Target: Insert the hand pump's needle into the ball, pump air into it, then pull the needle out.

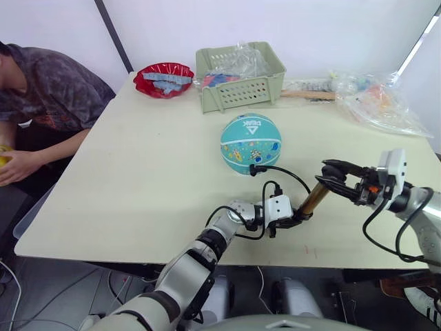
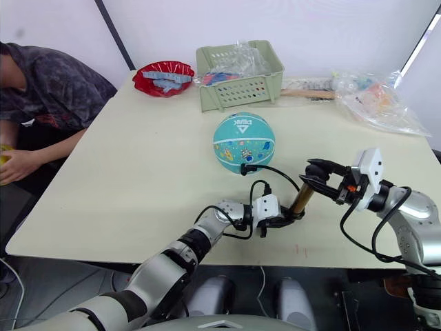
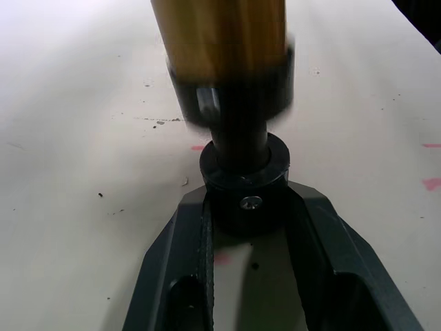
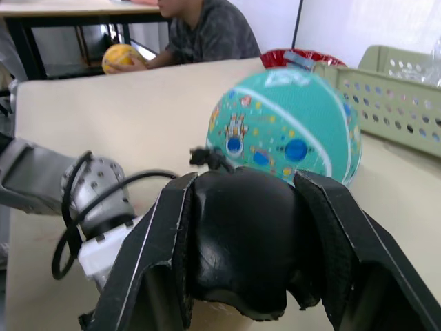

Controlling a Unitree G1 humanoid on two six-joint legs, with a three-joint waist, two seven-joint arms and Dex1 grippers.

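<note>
Two grippers on the hand pump point(image 1: 315, 197), hose end at the ball point(image 1: 251, 143).
My left gripper point(image 1: 298, 218) pinches its base cap near the bench's point(image 1: 138, 172) front edge; my right gripper point(image 1: 332, 181) clamps the handle.

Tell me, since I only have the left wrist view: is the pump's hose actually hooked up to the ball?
Observer: Yes. The black hose ends against the teal ball, low on its near side. The needle itself is hidden.
Operator: Who has the handle?
Observer: The right gripper, jaws closed around the T-handle of the hand pump.
Operator: Anyone nearby?
Observer: A person sits at the table's far left corner.
</note>
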